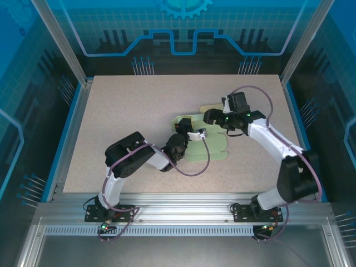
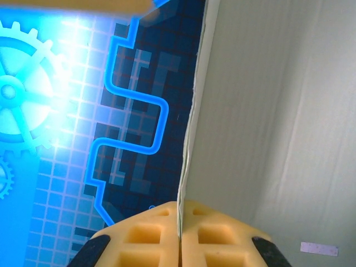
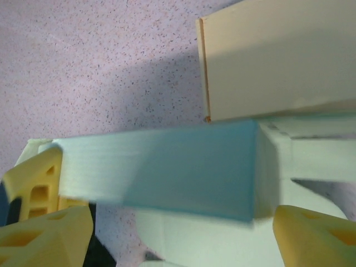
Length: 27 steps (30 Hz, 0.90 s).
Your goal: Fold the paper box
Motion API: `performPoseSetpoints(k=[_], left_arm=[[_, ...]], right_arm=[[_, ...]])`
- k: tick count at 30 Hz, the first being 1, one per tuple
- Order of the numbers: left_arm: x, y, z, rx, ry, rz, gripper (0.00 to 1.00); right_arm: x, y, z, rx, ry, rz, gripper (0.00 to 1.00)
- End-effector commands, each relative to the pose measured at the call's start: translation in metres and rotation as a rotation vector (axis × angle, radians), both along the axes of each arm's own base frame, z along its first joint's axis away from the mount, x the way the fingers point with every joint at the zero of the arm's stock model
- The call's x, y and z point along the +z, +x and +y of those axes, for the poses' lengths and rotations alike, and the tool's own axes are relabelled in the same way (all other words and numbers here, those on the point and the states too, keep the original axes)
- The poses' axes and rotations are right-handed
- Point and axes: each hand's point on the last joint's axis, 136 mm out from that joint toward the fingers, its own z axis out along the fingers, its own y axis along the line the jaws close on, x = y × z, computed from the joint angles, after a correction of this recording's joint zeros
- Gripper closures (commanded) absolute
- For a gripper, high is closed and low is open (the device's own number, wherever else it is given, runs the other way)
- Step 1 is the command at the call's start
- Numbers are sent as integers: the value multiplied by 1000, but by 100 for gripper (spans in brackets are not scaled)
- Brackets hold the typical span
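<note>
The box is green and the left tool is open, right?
Not quite. The box is green, but the left tool is shut, pinching the box's thin edge. The left wrist view shows it.

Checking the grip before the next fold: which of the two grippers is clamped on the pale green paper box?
The left gripper: its yellow pads pinch a thin wall edge of the pale green paper box. The right gripper stands wide open.
</note>
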Motion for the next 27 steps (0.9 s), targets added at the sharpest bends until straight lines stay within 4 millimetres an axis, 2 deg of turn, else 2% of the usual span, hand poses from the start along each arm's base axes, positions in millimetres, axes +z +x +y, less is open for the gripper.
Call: performPoseSetpoints(k=[1, 2, 7, 11, 17, 22, 27], left_arm=[[12, 0, 8, 14, -46, -24, 92], [12, -1, 9, 15, -47, -22, 92], [15, -3, 11, 8, -68, -10, 91], [23, -5, 13, 6, -108, -3, 91], [32, -7, 14, -4, -155, 21, 91], [36, -7, 14, -4, -160, 19, 91], [41, -9, 14, -14, -184, 26, 91]], right_arm=[[16, -29, -23, -37, -69, -26, 5], [16, -37, -30, -55, -83, -28, 0], [18, -71, -57, -142, -70, -59, 0], [2, -92, -77, -222, 25, -48, 0], [-26, -100, -80, -253, 262, 48, 0], [-39, -102, -88, -275, 156, 90, 0], [-30, -97, -88, -224, 8, 64, 0]])
